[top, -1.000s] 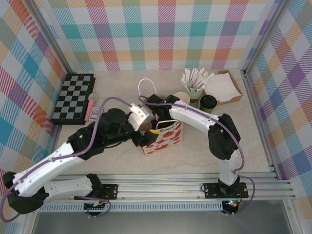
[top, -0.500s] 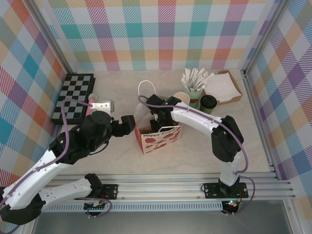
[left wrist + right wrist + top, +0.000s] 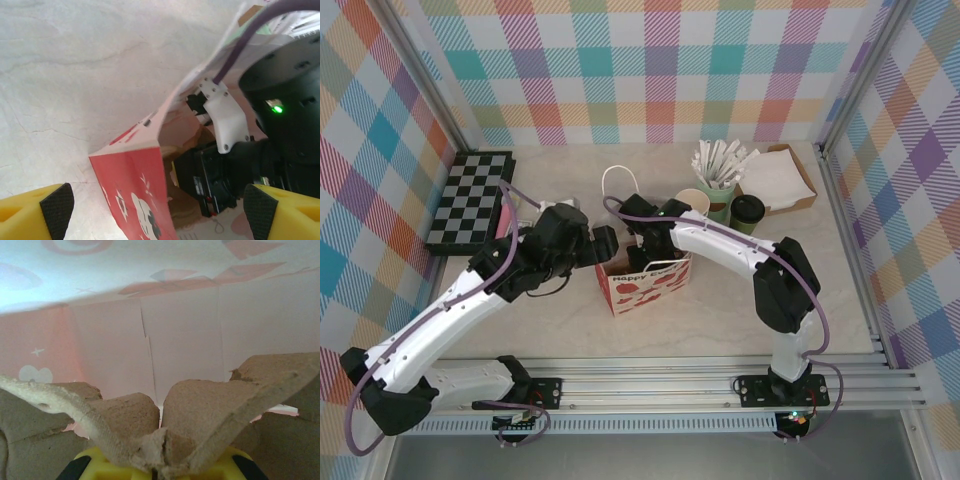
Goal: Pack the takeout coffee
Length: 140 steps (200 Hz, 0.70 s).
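The takeout coffee (image 3: 747,210), a dark-green cup with a black lid, stands at the back right, apart from both arms. A red patterned paper bag (image 3: 645,278) stands open mid-table. My right gripper (image 3: 160,469) reaches down inside the bag (image 3: 150,345) and is shut on the ridge of a brown pulp cup carrier (image 3: 200,410). My left gripper (image 3: 605,245) is open at the bag's left side. In the left wrist view its pads (image 3: 56,204) are spread wide on either side of the bag's red corner (image 3: 135,185), without touching it.
A stack of lidless cups (image 3: 693,200) and a mint cup of white sticks (image 3: 720,170) stand just behind the bag. A tray of napkins (image 3: 775,178) sits at the back right, and a chessboard (image 3: 470,200) and a pink item (image 3: 505,222) at the left.
My left arm swung out from over the bag's front to the left, then came back to the bag's left side, its jaws wider. The right gripper stayed in the bag.
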Each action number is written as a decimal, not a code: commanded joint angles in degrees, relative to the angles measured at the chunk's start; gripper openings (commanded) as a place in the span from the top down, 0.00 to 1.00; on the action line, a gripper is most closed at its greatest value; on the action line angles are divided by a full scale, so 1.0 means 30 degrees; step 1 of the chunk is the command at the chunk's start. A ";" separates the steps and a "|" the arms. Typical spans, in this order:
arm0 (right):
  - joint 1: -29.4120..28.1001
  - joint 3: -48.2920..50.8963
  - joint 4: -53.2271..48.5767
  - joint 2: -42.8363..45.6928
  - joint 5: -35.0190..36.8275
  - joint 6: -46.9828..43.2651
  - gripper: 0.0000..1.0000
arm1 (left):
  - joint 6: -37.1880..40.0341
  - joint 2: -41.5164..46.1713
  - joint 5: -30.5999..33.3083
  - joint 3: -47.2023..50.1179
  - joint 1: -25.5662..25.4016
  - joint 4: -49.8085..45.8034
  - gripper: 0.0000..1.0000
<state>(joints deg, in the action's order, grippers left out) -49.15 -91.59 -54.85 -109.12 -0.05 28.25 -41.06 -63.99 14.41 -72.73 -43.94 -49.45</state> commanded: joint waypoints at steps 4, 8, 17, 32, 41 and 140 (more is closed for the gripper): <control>-0.0230 -0.0107 0.0192 0.0931 0.0333 -0.0100 1.00 | 0.0390 -0.0225 -0.1926 -0.0782 0.1114 0.0106 0.13; -0.0230 -0.0114 0.0214 0.0969 0.0389 -0.0102 1.00 | 0.0439 -0.0330 -0.2074 -0.0879 0.1234 0.0081 0.14; -0.0238 -0.0158 0.0222 0.1037 0.0510 -0.0135 1.00 | 0.0413 -0.0582 -0.2187 -0.1156 0.1370 -0.0114 0.16; -0.0256 -0.0231 0.0262 0.1061 0.0644 -0.0132 1.00 | 0.0564 -0.0929 -0.2526 -0.1446 0.1378 -0.0128 0.18; -0.0246 -0.0260 0.0286 0.1060 0.0648 -0.0159 1.00 | 0.0662 -0.1188 -0.2678 -0.1606 0.1376 -0.0240 0.21; -0.0259 0.0145 0.0194 0.0881 0.0754 -0.0472 1.00 | 0.0680 -0.2461 -0.1942 -0.2152 0.1376 -0.1567 0.67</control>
<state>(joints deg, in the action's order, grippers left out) -49.56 -91.59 -54.83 -107.42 1.76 27.83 -39.27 -70.89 8.16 -77.87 -40.18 -52.58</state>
